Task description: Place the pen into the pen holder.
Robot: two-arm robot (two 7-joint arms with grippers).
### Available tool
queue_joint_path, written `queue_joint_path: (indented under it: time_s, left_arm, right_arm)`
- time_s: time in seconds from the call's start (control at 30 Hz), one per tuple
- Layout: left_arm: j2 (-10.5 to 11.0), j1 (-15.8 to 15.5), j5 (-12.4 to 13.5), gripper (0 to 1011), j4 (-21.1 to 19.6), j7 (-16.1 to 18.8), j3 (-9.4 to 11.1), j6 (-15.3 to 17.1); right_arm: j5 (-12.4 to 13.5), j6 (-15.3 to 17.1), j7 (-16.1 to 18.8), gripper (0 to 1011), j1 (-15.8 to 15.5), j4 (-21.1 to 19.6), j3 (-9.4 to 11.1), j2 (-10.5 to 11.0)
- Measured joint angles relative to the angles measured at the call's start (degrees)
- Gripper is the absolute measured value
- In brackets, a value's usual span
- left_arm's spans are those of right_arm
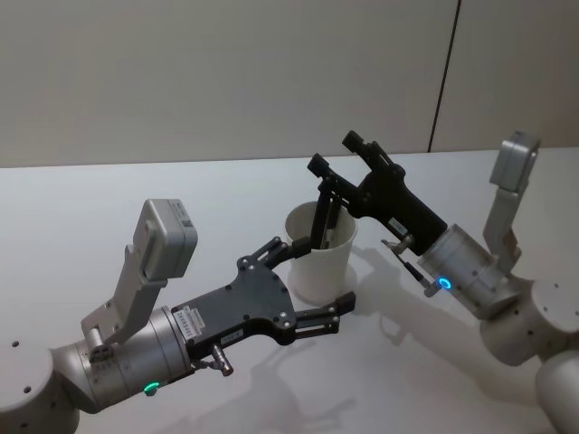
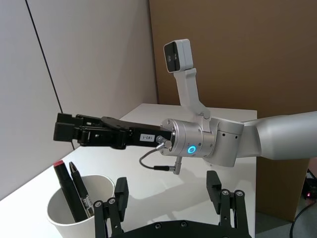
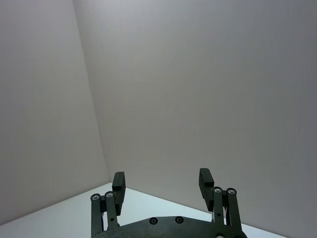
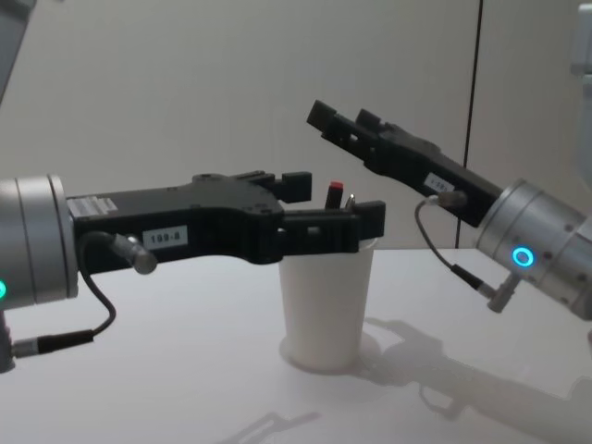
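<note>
Head view is showing the pen (image 1: 324, 220) standing in the pen holder (image 1: 319, 254) at frame centre, task seemingly done; left gripper (image 1: 309, 282) and right gripper (image 1: 336, 152) are both gaping empty.

White table (image 1: 136, 190), plain wall (image 1: 226, 72) behind, brown panel (image 2: 237, 49)

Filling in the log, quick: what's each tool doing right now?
Left tool: open, empty, its fingers both to one side of the pen holder.
Right tool: open, empty, raised above the pen holder.
</note>
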Motion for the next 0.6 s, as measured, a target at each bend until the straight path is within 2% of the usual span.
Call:
queue_joint_path:
  time_s: [0.03, 0.17, 0.6]
  left_arm:
    - [0.0, 0.0, 0.0, 1000, 0.0, 0.0, 0.0, 0.0]
    - [0.0, 0.0, 0.0, 1000, 0.0, 0.0, 0.0, 0.0]
    - [0.0, 0.0, 0.0, 1000, 0.0, 0.0, 0.0, 0.0]
  right_arm:
    - [-0.1, 0.1, -0.1, 898, -0.1, -0.3, 0.0, 0.1]
    - [-0.4, 0.5, -0.7, 1001, -1.2, -2.6, 0.3, 0.8]
    - [-1.4, 2.5, -3.3, 1001, -5.9, -11.5, 1.4, 4.0]
